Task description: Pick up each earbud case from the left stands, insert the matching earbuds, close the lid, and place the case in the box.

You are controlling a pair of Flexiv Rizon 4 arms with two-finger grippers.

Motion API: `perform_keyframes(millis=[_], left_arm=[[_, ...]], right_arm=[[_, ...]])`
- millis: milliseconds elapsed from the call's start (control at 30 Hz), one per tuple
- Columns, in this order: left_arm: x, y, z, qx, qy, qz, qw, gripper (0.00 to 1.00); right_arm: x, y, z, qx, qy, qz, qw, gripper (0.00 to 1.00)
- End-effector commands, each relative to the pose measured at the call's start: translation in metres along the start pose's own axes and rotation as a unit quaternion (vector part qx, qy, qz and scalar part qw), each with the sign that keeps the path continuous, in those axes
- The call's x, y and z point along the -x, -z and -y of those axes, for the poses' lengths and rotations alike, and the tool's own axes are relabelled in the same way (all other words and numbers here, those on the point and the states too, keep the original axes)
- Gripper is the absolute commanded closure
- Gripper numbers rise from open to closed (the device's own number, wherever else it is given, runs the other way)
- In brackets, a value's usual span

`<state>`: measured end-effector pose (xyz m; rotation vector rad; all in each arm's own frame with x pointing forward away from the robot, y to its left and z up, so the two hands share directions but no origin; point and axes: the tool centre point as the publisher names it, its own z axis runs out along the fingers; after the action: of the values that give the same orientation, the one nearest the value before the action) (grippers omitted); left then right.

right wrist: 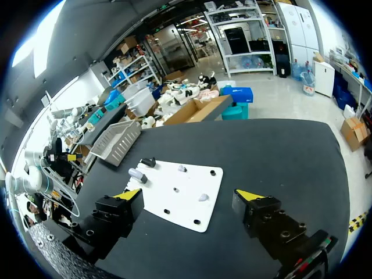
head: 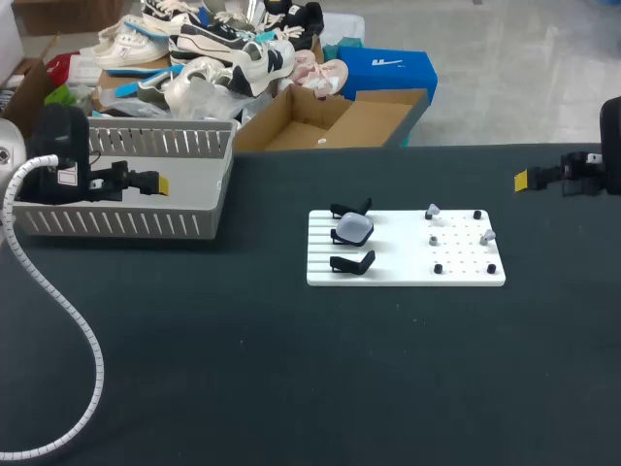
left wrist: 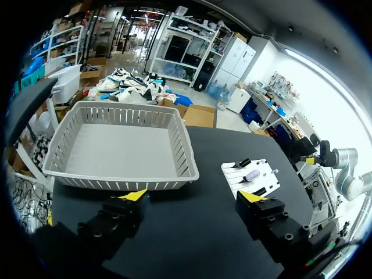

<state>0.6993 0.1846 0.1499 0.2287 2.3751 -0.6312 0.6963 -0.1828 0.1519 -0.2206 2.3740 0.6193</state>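
A white board (head: 406,272) lies mid-table. Black stands (head: 352,262) line its left side, and the middle one carries a closed pale grey earbud case (head: 352,228). Small grey earbuds (head: 433,210) sit on pegs on its right side. The grey slatted basket (head: 126,225) stands empty at the far left. My left gripper (head: 160,183) hangs open in front of the basket, well left of the board. In the left wrist view this gripper (left wrist: 193,196) holds nothing, with the basket (left wrist: 122,180) ahead and the case (left wrist: 251,174) off to one side. My right gripper (right wrist: 189,195) is open and empty at the table's right edge, facing the board (right wrist: 192,209).
A white coiled cable (head: 68,311) from my left arm trails over the table's left front. Black pegs (head: 491,269) dot the board's right half. In the right wrist view the basket (right wrist: 116,141) is beyond the board.
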Motion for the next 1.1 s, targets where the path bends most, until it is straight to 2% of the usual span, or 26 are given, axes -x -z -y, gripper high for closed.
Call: perform_keyframes(millis=[33,800,967,1000,1033,1067,1100], left_arm=[[0.001,0.000,0.000,0.001,0.000,-0.002,1.000,0.00],[0.001,0.000,0.000,0.001,0.000,-0.002,1.000,0.00],[0.015,0.000,0.003,-0.051,-0.062,-0.028,0.996,0.00],[0.018,0.001,0.006,-0.073,-0.087,-0.031,0.993,0.00],[0.020,0.004,0.007,-0.099,-0.129,-0.001,0.987,0.00],[0.022,0.005,0.009,-0.116,-0.155,0.013,0.981,0.00],[0.023,0.005,0.009,-0.141,-0.186,0.006,0.972,0.00]], right_arm=[[0.000,-0.001,0.002,0.004,0.001,0.000,1.000,0.00],[0.000,-0.001,0.002,0.004,0.001,0.000,1.000,0.00],[0.000,-0.001,0.002,0.004,0.001,0.000,1.000,0.00],[0.000,-0.001,0.002,0.004,0.001,0.000,1.000,0.00],[0.000,-0.001,0.002,0.004,0.001,0.000,1.000,0.00],[0.000,-0.001,0.002,0.004,0.001,0.000,1.000,0.00],[0.000,-0.001,0.002,0.004,0.001,0.000,1.000,0.00]])
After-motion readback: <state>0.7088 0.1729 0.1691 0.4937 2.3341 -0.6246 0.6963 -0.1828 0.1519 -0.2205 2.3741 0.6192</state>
